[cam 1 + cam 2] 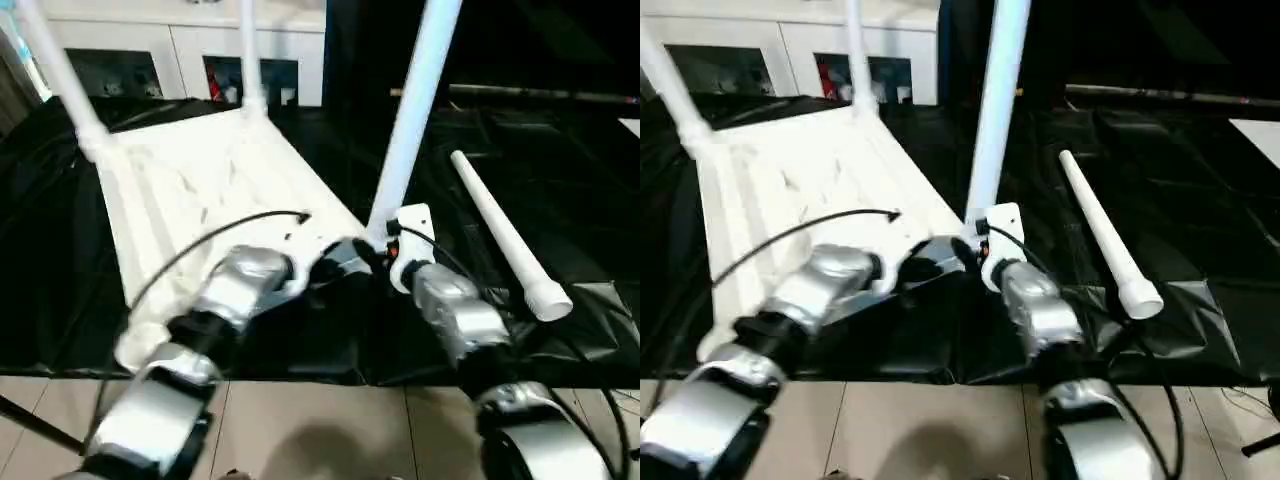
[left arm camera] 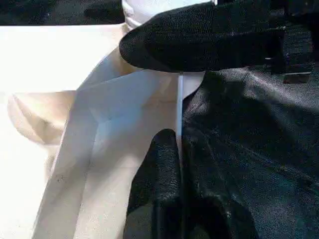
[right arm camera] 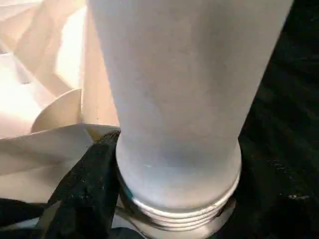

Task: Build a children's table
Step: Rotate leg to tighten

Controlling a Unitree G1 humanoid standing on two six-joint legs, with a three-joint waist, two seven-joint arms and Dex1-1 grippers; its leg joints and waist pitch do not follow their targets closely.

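My right gripper (image 1: pixel 385 250) grips upright leg (image 1: pixel 415 110) at tabletop (image 1: pixel 200 190) near corner; left gripper (image 1: pixel 335 262) pinched shut beside it.

Black sheet, white cabinet, tiled floor

A crinkled black sheet (image 1: pixel 560 180) covers the counter; a white cabinet (image 1: pixel 190 50) with glass doors stands behind, pale floor tiles (image 1: pixel 330 430) in front.

upright legs (image 1: pixel 415 110): tops cut off | near tabletop (image 1: pixel 200 190) corner: hidden behind left forearm (image 1: pixel 235 290)
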